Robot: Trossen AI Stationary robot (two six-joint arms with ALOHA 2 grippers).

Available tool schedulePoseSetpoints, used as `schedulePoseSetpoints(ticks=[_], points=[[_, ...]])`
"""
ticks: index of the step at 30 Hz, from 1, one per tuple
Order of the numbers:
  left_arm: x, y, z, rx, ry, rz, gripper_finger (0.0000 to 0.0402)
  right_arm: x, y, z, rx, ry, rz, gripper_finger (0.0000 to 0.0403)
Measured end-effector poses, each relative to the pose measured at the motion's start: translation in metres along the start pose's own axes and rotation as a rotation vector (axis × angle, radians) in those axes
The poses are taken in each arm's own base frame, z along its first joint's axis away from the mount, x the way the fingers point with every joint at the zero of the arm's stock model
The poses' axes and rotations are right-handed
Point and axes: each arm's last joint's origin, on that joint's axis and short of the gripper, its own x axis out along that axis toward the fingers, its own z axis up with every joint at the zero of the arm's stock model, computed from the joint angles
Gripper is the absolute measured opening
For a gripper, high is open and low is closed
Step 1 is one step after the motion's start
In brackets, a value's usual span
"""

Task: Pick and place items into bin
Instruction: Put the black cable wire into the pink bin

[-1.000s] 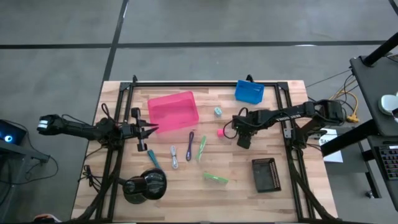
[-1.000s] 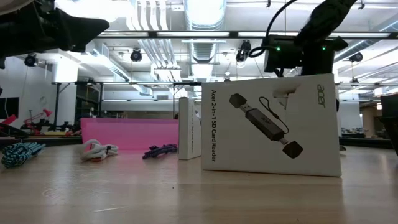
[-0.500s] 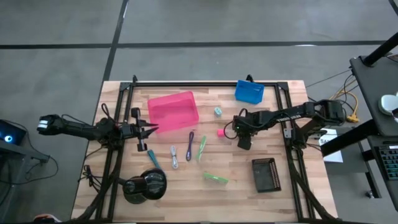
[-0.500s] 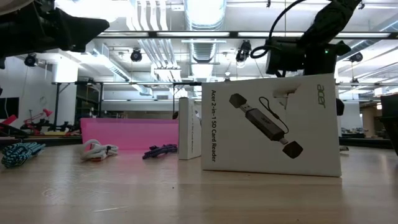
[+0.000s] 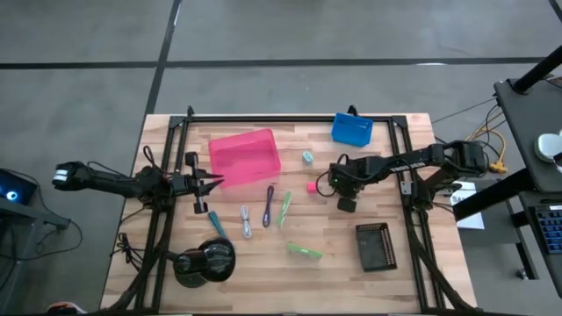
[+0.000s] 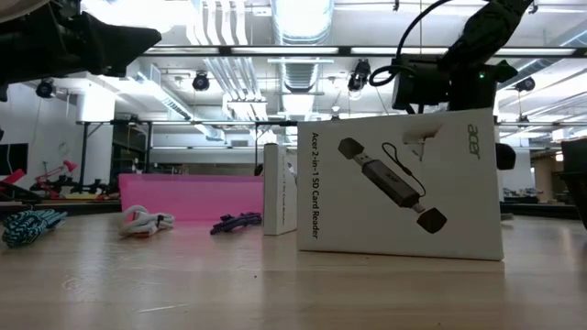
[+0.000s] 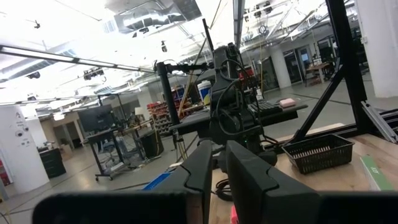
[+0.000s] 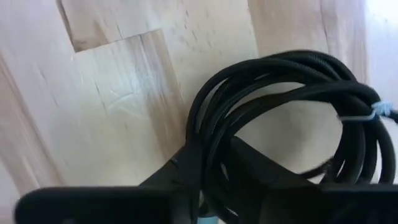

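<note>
We judge the pick step in hand: right tool [image 8: 208, 165] clamped on the black coiled cable [image 8: 292, 118] low over the counter [image 5: 351, 263] near the pink cube [image 5: 311, 187], next needing carriage to the pink bin [image 5: 244, 156]; left tool [image 5: 213, 183] waits closed beside it.

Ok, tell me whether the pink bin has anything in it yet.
Empty as far as shown: in the high view the pink bin shows only its bare pink floor, while the cords and pens lie on the table beside it.
</note>
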Motion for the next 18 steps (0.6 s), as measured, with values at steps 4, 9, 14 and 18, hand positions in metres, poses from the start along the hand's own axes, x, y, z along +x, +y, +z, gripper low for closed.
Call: schedulePoseSetpoints(ticks=[4, 9, 14, 18], points=[[0.0000, 0.0000, 0.0000, 0.000, 0.000, 0.000, 0.0032, 0.0000, 0.0000, 0.0000, -0.040, 0.000, 0.000, 0.0028], [0.0000, -0.0001, -0.0001, 0.000, 0.001, -0.001, 0.0032, -0.0005, 0.0001, 0.0006, -0.084, -0.002, 0.000, 0.0021], [0.0000, 0.0000, -0.0001, 0.000, 0.001, 0.000, 0.0032, -0.0038, 0.0003, 0.0051, -0.083, -0.019, 0.000, 0.0020], [0.0000, -0.0001, -0.0001, 0.000, 0.001, -0.001, 0.0032, -0.0085, 0.0005, 0.0091, -0.085, -0.032, 0.001, 0.0020]])
